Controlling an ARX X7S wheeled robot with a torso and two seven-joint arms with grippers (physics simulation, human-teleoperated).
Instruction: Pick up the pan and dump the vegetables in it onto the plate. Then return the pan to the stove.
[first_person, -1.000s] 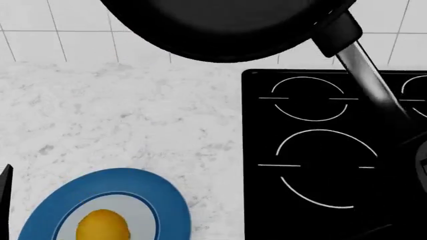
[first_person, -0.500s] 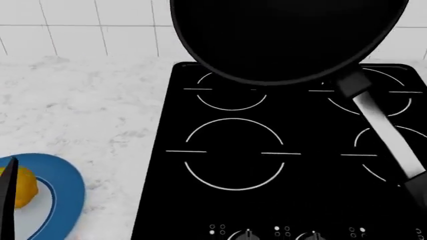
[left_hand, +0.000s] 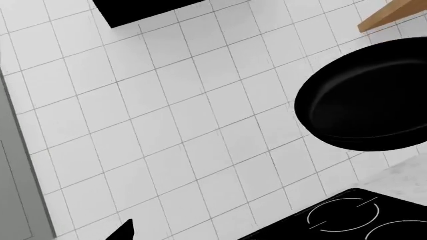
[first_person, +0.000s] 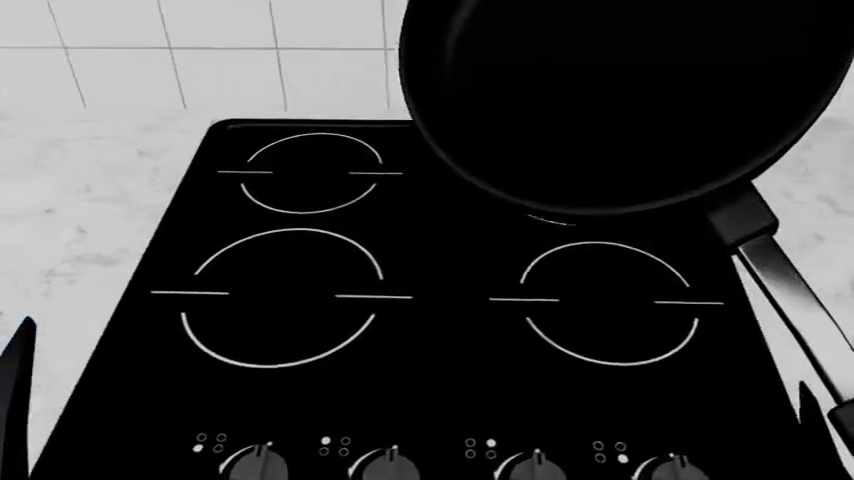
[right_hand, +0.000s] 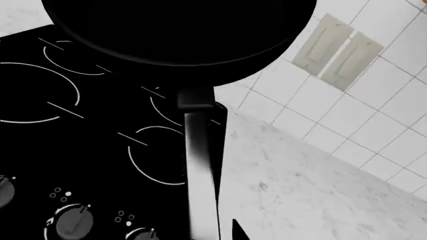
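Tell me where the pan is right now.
In the head view the pan is held in the air over the stove, above its far right burner ring, its handle running toward the near right.

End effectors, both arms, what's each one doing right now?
Left: cannot tell; barely in view.
Right: end effector partly in view, closed on the pan's handle; the pan hangs above the stove.

the right gripper (right_hand: 212, 235) is low at the near right, closed on a handle; the left gripper (first_person: 14, 385) shows only a dark fingertip at the near left.
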